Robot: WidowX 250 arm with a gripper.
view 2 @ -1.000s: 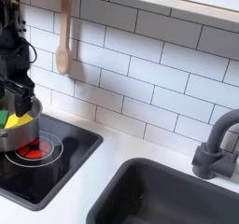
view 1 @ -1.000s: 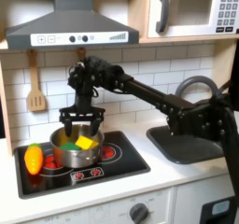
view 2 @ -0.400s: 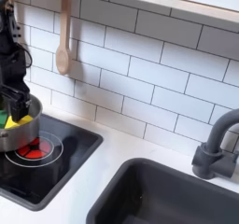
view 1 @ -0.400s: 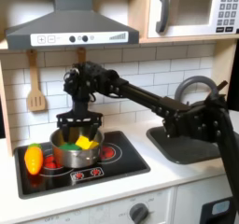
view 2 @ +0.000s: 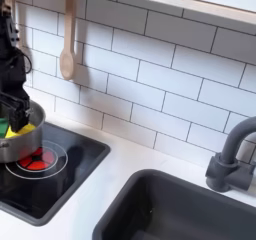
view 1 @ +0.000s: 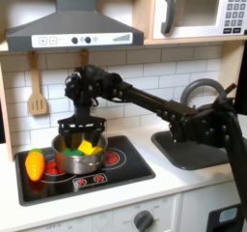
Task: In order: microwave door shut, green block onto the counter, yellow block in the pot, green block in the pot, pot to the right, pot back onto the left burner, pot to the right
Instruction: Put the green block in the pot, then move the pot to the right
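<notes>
since the pot [view 1: 77, 156] between the two burners is rigid, slick steel holding both blocks, i'd pinch its thin rim, where my end effector [view 1: 79, 130] hovers, grip state unclear.

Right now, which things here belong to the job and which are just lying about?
Job: round shiny steel pot, small yellow block and small green block inside it, white microwave door, gripper.
Lying about: orange toy vegetable, wooden spatula, grey faucet.
</notes>
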